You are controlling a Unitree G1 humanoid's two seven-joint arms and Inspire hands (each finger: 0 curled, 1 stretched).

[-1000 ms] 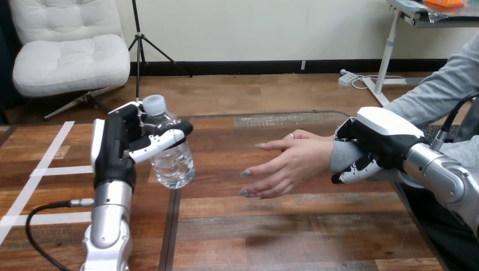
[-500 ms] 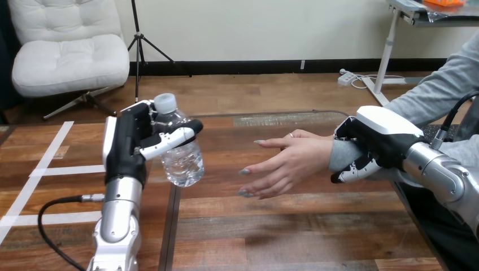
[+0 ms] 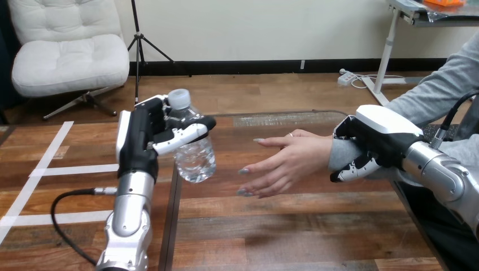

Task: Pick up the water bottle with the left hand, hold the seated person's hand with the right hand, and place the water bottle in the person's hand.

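Note:
A clear water bottle [image 3: 194, 151] with a white cap hangs above the wooden table, left of centre, tilted slightly. My left hand [image 3: 141, 135] is shut on the bottle, with its thumb across the front. The person's hand [image 3: 285, 161] reaches in from the right, back of the hand toward me, fingers spread, a short gap from the bottle. My right hand [image 3: 379, 141] is shut on the person's wrist, its fingers curled under the grey sleeve.
The wooden table [image 3: 294, 231] stretches across the view, with white tape lines [image 3: 39, 169] at the left. A black cable [image 3: 68, 214] loops beside my left forearm.
My left hand has carried the bottle to the right, toward the person's hand. The right hand and the person's hand have stayed in place.

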